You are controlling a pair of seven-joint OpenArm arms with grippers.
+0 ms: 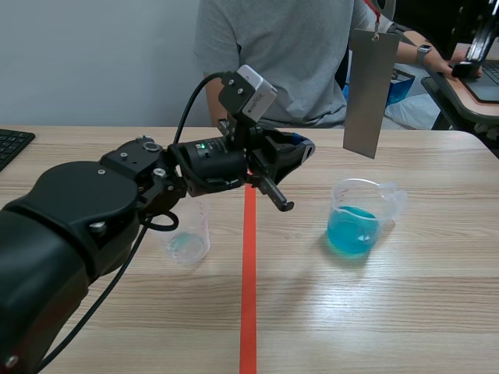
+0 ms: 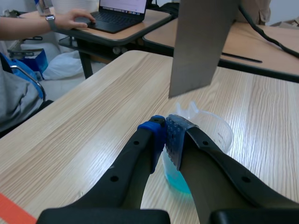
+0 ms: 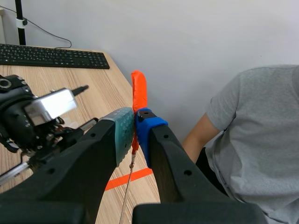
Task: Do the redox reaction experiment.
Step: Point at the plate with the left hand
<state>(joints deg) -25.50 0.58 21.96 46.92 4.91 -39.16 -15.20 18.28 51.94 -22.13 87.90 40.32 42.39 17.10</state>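
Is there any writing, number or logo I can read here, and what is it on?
No text here can be read.
Letters on the keyboard: too small.
The laptop screen: blurred.
The beaker of blue liquid: no legible marks.
The orange tab in the right claw: no print seen.

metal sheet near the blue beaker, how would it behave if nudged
Probably swings: the metal sheet hangs by a thin wire from the orange tab in the right gripper. Flat and straight-edged, so likely stiff. Thin, so probably light.
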